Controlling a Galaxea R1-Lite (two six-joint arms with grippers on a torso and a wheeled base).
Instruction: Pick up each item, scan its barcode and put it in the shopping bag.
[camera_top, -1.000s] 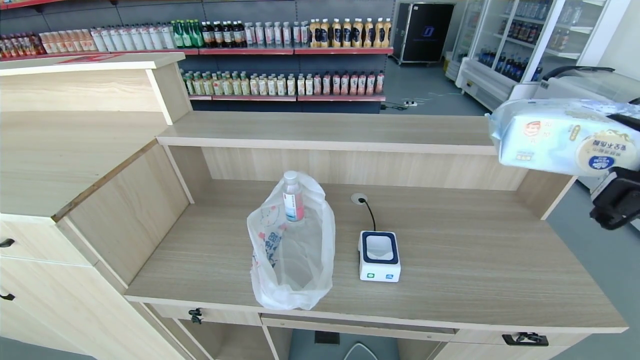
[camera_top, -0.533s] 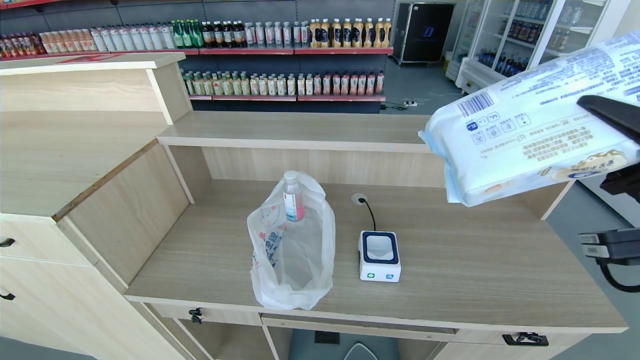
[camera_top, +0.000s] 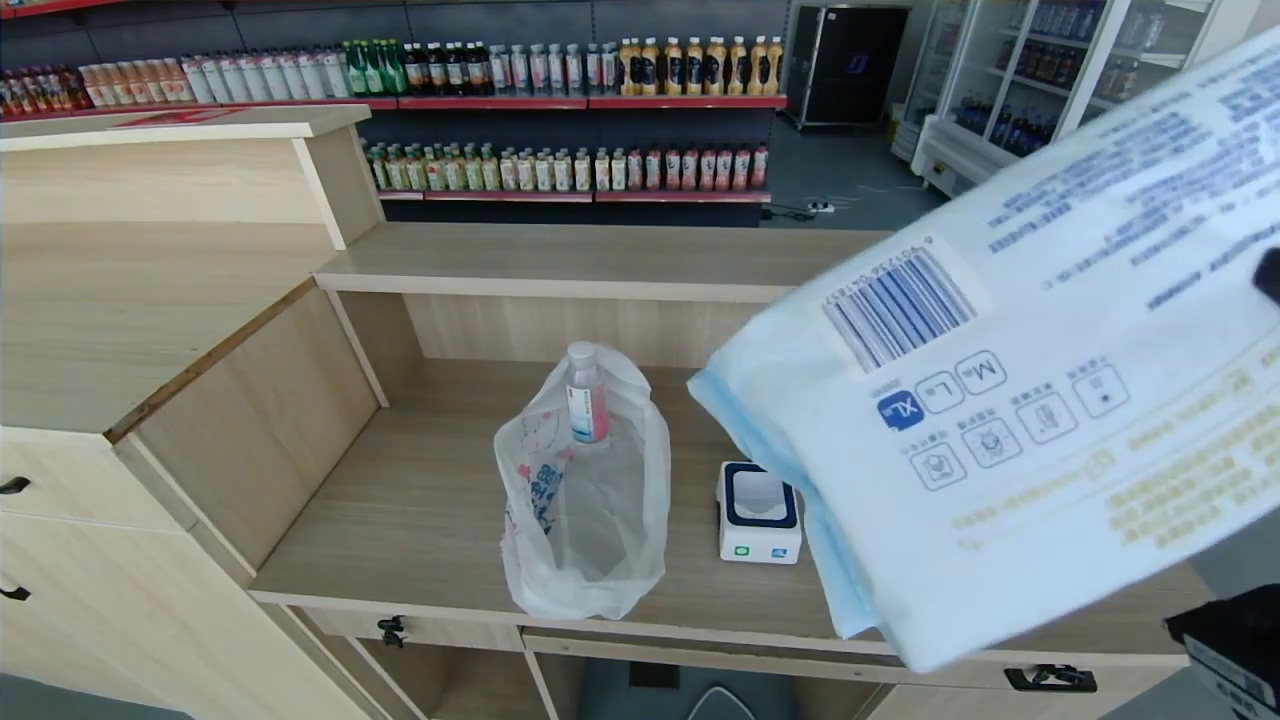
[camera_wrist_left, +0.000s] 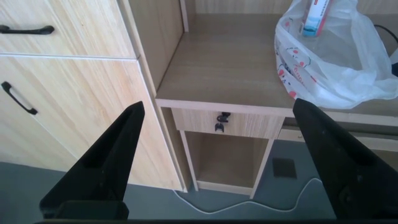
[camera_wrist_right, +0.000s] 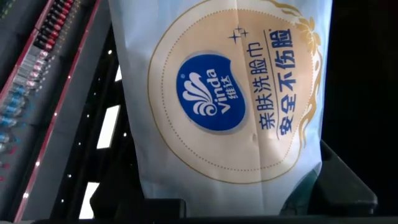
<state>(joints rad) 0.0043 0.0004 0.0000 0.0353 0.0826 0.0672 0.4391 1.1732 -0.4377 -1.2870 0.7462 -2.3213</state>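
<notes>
A big white and blue soft pack (camera_top: 1030, 400) hangs high over the right half of the counter, its barcode (camera_top: 897, 308) turned up toward the head view. My right gripper (camera_wrist_right: 239, 202) is shut on the pack (camera_wrist_right: 230, 99); one black finger (camera_top: 1270, 278) shows at its right edge. The white plastic shopping bag (camera_top: 585, 530) stands open mid-counter with a clear bottle (camera_top: 587, 395) upright inside. The white scanner (camera_top: 758, 512) sits just right of the bag, partly under the pack. My left gripper (camera_wrist_left: 217, 106) is open, held high in front of the counter's left part, out of the head view.
The wooden counter (camera_top: 400, 520) has a raised back ledge (camera_top: 600, 262) and a tall cabinet (camera_top: 150, 300) on its left. A drawer with a key (camera_wrist_left: 219, 121) sits under the front edge. Drink shelves (camera_top: 560, 110) and fridges (camera_top: 1010, 90) stand far behind.
My right arm has swung the pack in from the far right, up and toward the head view, turning its barcode side upward. It now covers the counter's right half. Bag and scanner are unmoved.
</notes>
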